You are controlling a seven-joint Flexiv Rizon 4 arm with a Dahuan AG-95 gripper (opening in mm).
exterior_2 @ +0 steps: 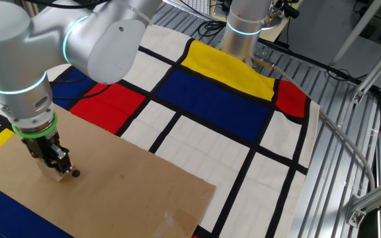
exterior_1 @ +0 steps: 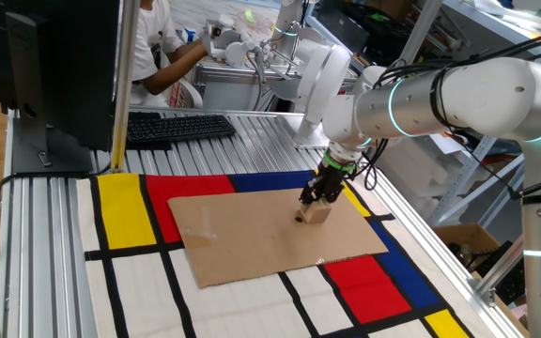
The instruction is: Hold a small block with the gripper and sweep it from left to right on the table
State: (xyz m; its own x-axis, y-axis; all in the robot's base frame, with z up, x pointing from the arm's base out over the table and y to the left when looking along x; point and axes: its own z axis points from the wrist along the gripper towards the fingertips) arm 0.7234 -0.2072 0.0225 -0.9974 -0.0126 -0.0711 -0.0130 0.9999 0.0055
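The small block (exterior_1: 316, 214), a light tan wooden cube, rests on the brown cardboard sheet (exterior_1: 252, 239) of the table (exterior_1: 54, 244), toward the sheet's right side. My gripper (exterior_1: 314, 201), black with a green ring, reaches down from the white arm and is shut on the block from above. In the other fixed view the gripper (exterior_2: 57, 165) stands at the left edge of the cardboard (exterior_2: 124, 185), and the small block (exterior_2: 51, 170) shows pale between the black fingers, touching the sheet.
A black keyboard (exterior_1: 172, 126) and a monitor (exterior_1: 59, 66) stand at the back left. A person in white (exterior_1: 158, 47) works behind the table. A second arm's base (exterior_2: 243, 26) rises at the mat's far edge. Aluminium rails (exterior_2: 349, 152) border the mat.
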